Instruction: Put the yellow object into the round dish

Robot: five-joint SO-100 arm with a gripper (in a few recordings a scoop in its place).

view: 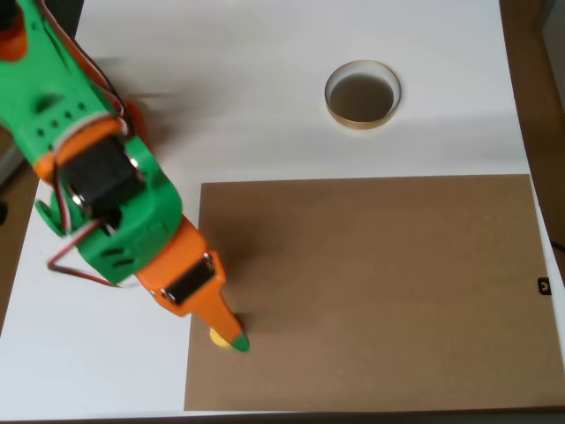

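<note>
Tool: the orange-and-green tool (231, 336) points down at the near left corner of the brown board (371, 291), its green tip low over the surface.
Tool state: from above the fingers overlap each other, so I cannot tell whether they are parted or closed, nor whether anything is gripped.
Yellow object: the yellow object (218, 336) peeks out just left of the tool tip, touching or almost touching it; most of it is hidden under the finger, so its shape is not readable here.
Why the tool is there: my judgement is that the tip sits right at the piece to take hold of it, which fits the pickup step.
Round dish: the round dish (363, 94) lies well apart from the tool, up and to the right of it in the overhead view, on the white desk (265, 79) beyond the board's far edge. Its dark inside is bare.
Progress: the piece is not in the dish; the carry across the board is yet to be done.
Risk: a small piece half under the finger may slip sideways if pinched off-centre.
</note>
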